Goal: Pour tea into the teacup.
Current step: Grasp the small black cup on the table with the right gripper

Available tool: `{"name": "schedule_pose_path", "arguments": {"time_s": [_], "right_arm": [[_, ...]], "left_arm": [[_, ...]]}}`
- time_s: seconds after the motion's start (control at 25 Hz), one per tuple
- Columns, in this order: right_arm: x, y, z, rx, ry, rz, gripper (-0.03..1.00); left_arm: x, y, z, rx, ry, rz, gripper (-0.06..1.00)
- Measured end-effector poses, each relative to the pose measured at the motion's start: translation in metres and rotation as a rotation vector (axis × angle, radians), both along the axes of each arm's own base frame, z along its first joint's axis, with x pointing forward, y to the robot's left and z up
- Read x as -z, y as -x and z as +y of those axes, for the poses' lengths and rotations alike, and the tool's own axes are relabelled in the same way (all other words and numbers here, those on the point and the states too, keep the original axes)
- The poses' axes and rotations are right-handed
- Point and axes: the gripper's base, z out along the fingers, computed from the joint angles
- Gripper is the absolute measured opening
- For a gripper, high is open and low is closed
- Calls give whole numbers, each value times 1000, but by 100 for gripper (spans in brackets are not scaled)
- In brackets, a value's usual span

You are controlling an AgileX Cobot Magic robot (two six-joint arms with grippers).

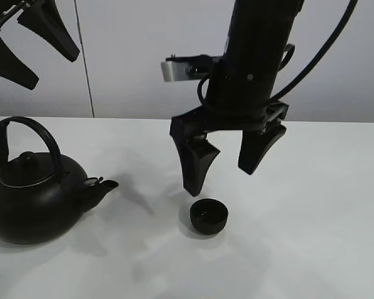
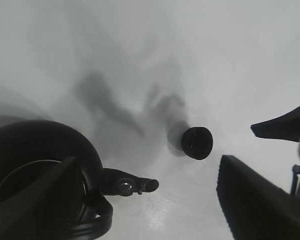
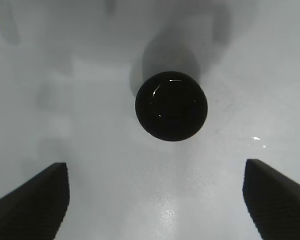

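Observation:
The teacup (image 1: pixel 208 216), a small low matte black cup, stands upright on the white table near the middle. It also shows in the right wrist view (image 3: pixel 171 106) and the left wrist view (image 2: pixel 197 142). My right gripper (image 1: pixel 221 177) is open and empty. It hangs just above and slightly behind the cup without touching it; in the right wrist view (image 3: pixel 155 167) the jaws stand wide apart. The big black teapot (image 1: pixel 31 199) with an arched handle stands at the left, its spout (image 2: pixel 135 185) pointing toward the cup. My left gripper (image 1: pixel 53 70) is open and empty, high above the teapot.
The white table (image 1: pixel 311 237) runs back to a pale wall (image 1: pixel 143 56). The teapot's handle (image 1: pixel 25 128) arches up under the left gripper. The right arm's dark column (image 1: pixel 255 56) stands over the table's middle.

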Motion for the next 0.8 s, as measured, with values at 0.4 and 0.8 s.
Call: {"name": "schedule_pose_path", "arguments": {"time_s": [0.4,0.8], "right_arm": [[46,-10,9,42,46,33,65],[69,-14,17,53,55,19,65]], "left_arm": [[0,0,0,0,0,0,54],[0,0,0,0,0,0,54]]}}
